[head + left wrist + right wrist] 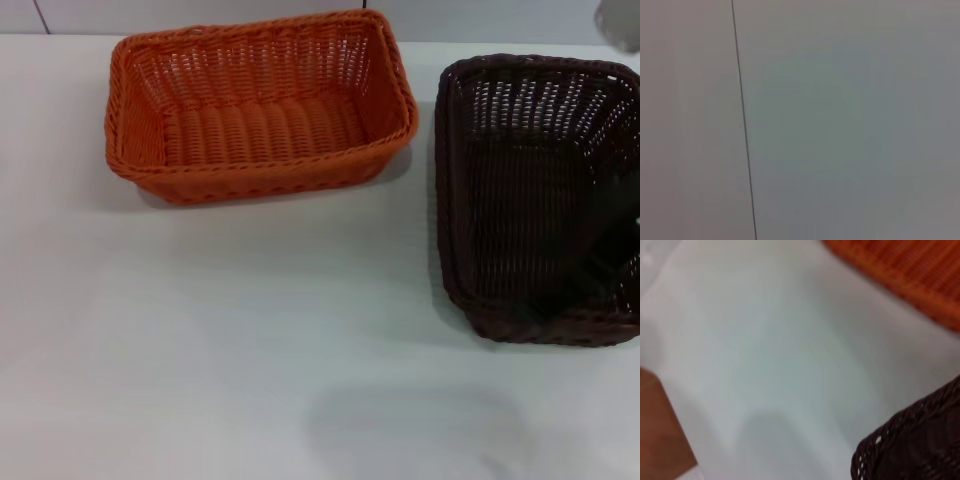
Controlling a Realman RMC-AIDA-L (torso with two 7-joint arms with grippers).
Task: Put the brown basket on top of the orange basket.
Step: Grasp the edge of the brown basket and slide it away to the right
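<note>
Brown basket (520,200) and orange basket (255,110) rest apart on white table (200,350).

The right gripper (598,262) is showing at the right edge of the head view as a plain black, bar-like shape, too blurred for finer details.
</note>
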